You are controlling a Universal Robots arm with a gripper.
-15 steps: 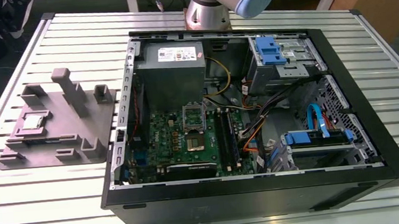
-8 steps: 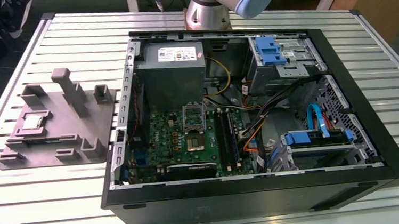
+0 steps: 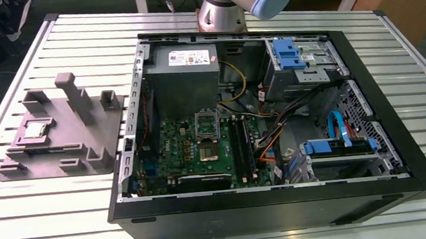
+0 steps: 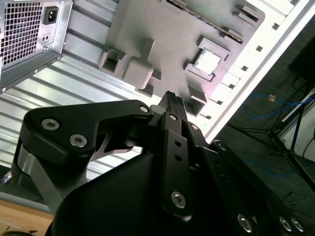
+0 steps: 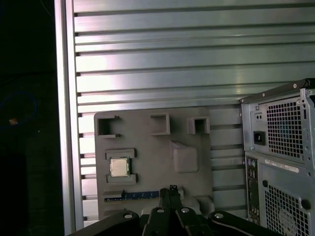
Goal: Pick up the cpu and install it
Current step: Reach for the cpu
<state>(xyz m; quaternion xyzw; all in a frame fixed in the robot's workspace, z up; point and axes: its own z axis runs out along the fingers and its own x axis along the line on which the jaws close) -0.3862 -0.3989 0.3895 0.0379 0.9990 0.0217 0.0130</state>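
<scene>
The cpu (image 3: pixel 35 129) is lying flat, shiny side up, in a shallow square pocket of the grey holder plate (image 3: pixel 62 140), which is resting on the slatted table (image 3: pixel 53 212) at the exterior view's left, beside the open computer case (image 3: pixel 281 205). In both wrist views the gripper (image 5: pixel 173 189) is hanging high above that plate, well apart from the cpu (image 5: pixel 119 167), its jaws appearing drawn narrow with nothing between them. Inside the case, the socket frame (image 3: pixel 207 125) on the green board is waiting with no chip in it, so the work is looking like the approach for the pick. To do this well, the gripper (image 4: pixel 172 97) is probably needing to open wider than the cpu (image 4: pixel 203 60), centre squarely over it, and line its jaws up with two free edges, since raised walls are bordering the pocket on some sides. A straight, slow descent is seeming wise, as a tilted grasp could be skewing the chip for seating.
</scene>
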